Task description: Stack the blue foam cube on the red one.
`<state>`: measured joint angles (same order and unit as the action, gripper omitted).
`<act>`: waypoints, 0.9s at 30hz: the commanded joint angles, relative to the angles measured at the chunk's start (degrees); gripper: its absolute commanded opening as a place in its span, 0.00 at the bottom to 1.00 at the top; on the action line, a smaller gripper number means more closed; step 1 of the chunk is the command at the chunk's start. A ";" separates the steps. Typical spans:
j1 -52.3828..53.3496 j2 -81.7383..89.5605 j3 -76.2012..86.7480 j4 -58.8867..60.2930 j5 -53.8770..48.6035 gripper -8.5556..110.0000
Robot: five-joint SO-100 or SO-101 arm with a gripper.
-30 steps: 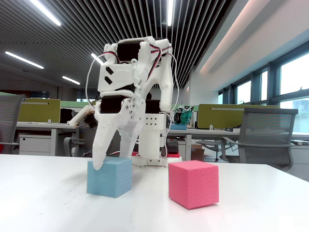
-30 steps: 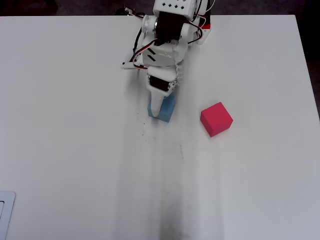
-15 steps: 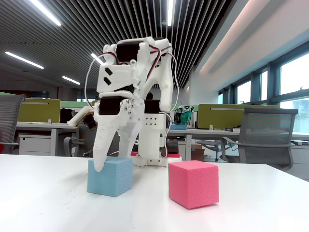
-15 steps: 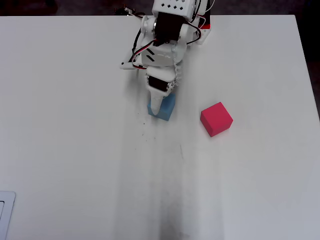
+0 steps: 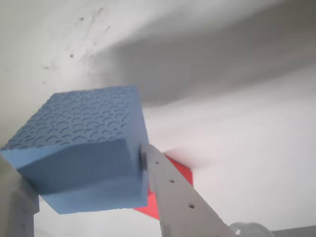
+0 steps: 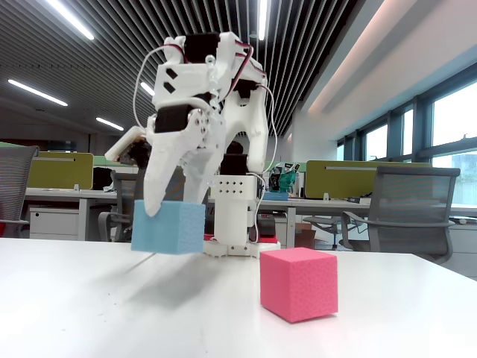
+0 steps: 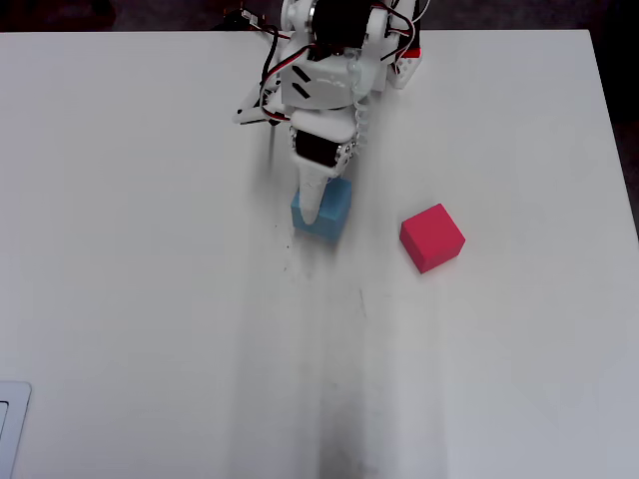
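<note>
The blue foam cube (image 6: 168, 227) was held pinched between the fingers (image 6: 158, 195), clear of the surface (image 6: 112, 306), presumably so it could be carried over. The red one (image 6: 298, 283) was left resting on the surface, well apart to the fingers' right in the fixed view.

I see a light sky-blue foam cube (image 6: 168, 227) with a fine fish-scale embossed pattern on its face, a coral pink-red foam cube (image 6: 299, 283) with a speckled porous texture, my white plastic gripper (image 6: 173, 211) with red and black wires, a plain white table (image 7: 150, 299) with faint dark specks near its middle
</note>
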<state>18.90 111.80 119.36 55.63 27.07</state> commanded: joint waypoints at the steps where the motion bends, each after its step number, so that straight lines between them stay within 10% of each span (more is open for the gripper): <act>1: -1.58 3.87 -5.54 1.32 0.18 0.27; 27: -26.81 0.62 -18.37 9.93 4.31 0.25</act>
<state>-6.59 113.12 104.15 66.53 30.76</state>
